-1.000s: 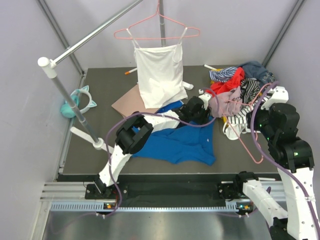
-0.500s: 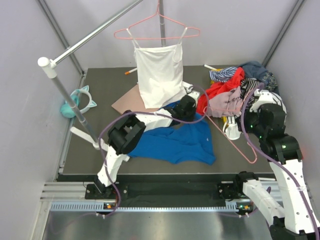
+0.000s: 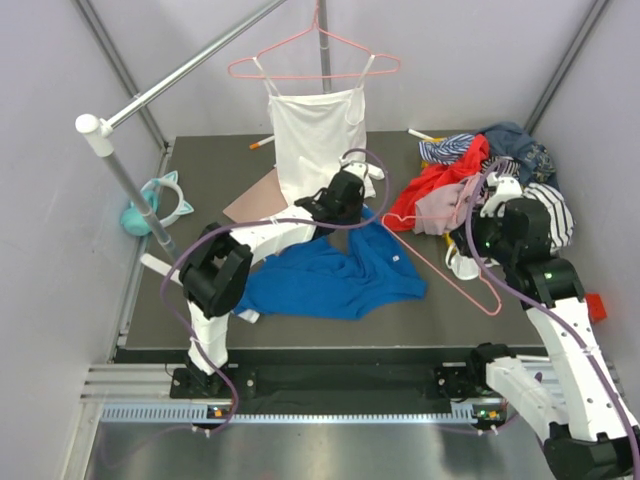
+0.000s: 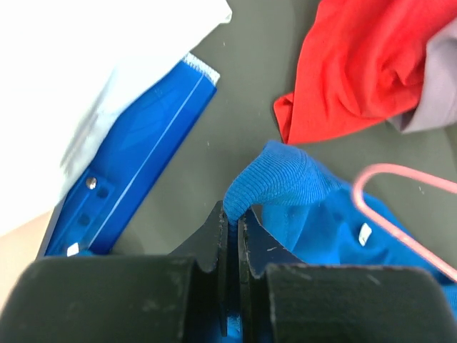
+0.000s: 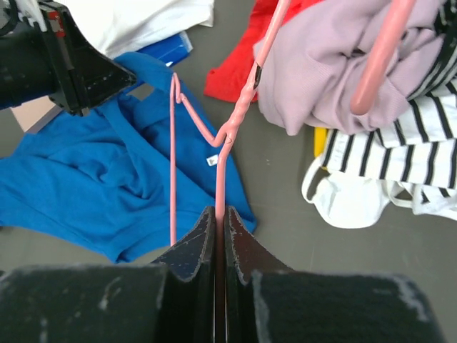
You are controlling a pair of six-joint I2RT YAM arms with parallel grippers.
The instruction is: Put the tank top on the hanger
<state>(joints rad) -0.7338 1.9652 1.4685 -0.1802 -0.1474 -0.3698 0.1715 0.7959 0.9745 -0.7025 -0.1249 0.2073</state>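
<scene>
The royal-blue tank top (image 3: 330, 285) lies crumpled on the dark table, ahead of the left arm. My left gripper (image 3: 360, 210) is shut on a ribbed edge of the tank top (image 4: 300, 186) and holds that edge raised; the jaws (image 4: 232, 214) pinch the fabric. My right gripper (image 3: 480, 238) is shut on the pink wire hanger (image 3: 440, 265), which slants over the tank top's right side. In the right wrist view one wire of the hanger (image 5: 221, 164) runs from the gripper (image 5: 220, 214) over the blue tank top (image 5: 93, 179).
A white camisole (image 3: 320, 150) hangs on another pink hanger from the rail (image 3: 190, 65) at the back. A pile of clothes (image 3: 480, 175) with a red garment (image 4: 364, 64) sits back right. A flat blue package (image 4: 136, 171) and a tan sheet (image 3: 255, 200) lie by the camisole.
My left gripper has shut on the tank top's edge and drawn it back and to the left. My right arm has carried the hanger leftward over the tank top.
</scene>
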